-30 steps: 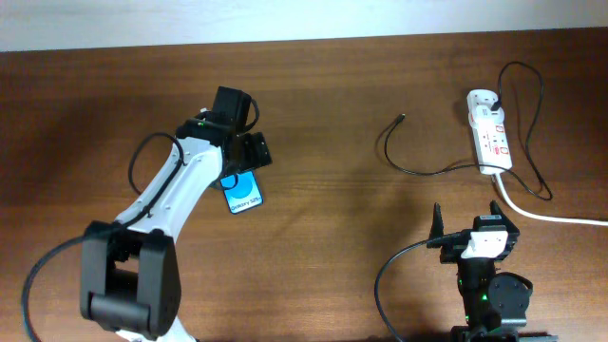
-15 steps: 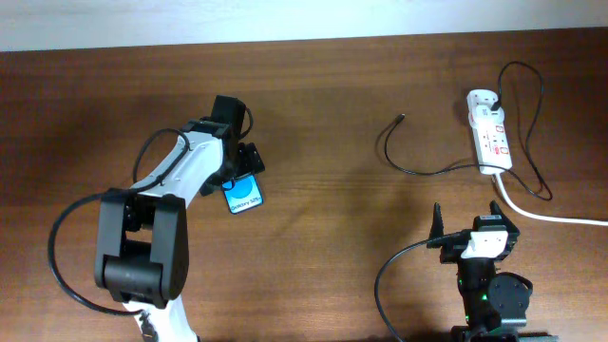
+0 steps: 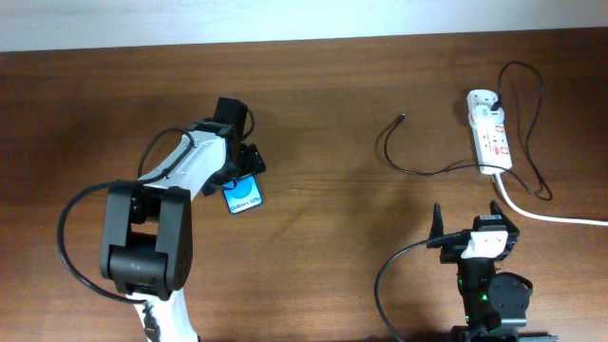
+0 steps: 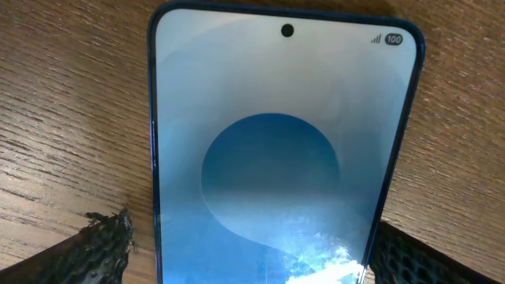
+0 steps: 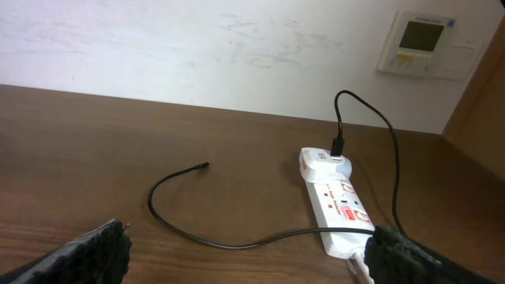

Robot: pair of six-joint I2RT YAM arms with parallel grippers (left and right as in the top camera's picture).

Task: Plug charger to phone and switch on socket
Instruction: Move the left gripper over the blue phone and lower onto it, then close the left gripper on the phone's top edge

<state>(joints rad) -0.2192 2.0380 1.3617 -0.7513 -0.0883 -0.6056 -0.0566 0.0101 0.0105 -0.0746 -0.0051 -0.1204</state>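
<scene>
Blue-screened phone point(image 4: 276, 158) sits btwn spread fingers point(image 4: 95, 246) of L gripper point(image 3: 243, 171); off-centre close could skid it. R gripper point(image 3: 466, 220) open too.

Brown wooden table point(image 3: 313, 76), white wall point(image 5: 197, 47), wall-mounted control panel point(image 5: 424, 43)

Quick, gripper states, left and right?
Left gripper: open, fingers either side of the phone, not clamped.
Right gripper: open, holding nothing.
</scene>
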